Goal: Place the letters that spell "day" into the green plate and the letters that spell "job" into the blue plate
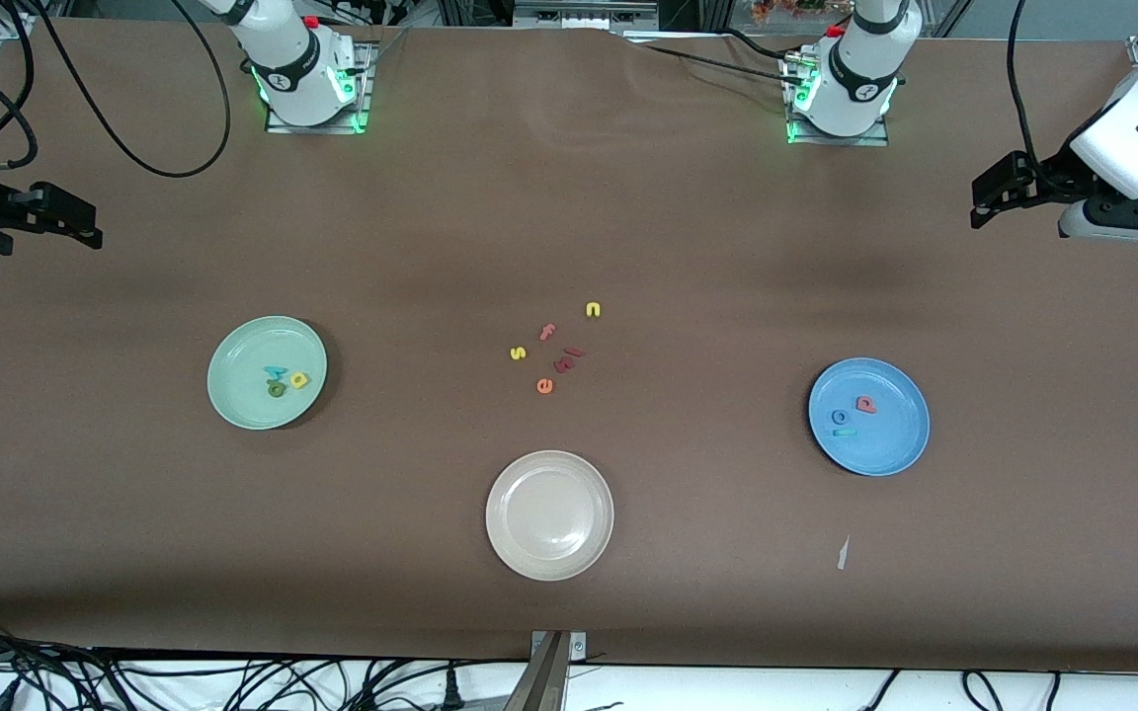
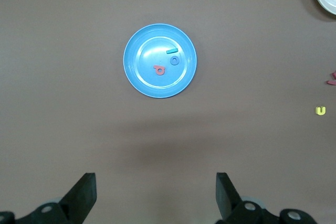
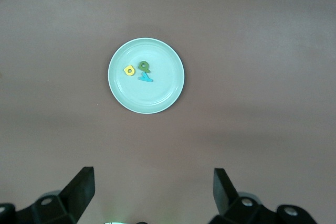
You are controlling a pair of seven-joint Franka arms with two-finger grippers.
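Note:
The green plate (image 1: 233,400) lies toward the right arm's end of the table. In it rest a yellow round-bowled letter (image 1: 299,380), a dark green one (image 1: 277,389) and a teal "y" (image 1: 276,372). The blue plate (image 1: 897,434) lies toward the left arm's end and holds a salmon-red letter (image 1: 865,404), a blue "o" (image 1: 840,418) and a teal "j" (image 1: 845,432). My left gripper (image 2: 156,192) hangs open and empty high over bare table beside the blue plate (image 2: 142,80). My right gripper (image 3: 154,190) is open and empty too, high beside the green plate (image 3: 157,99).
A beige-white plate (image 1: 505,538) sits nearest the front camera at mid-table. Farther back lie loose letters: yellow "n" (image 1: 593,310), pink "f" (image 1: 547,332), yellow "s" (image 1: 518,353), orange "e" (image 1: 544,386) and dark red pieces (image 1: 569,357). A paper scrap (image 1: 843,553) lies near the blue plate.

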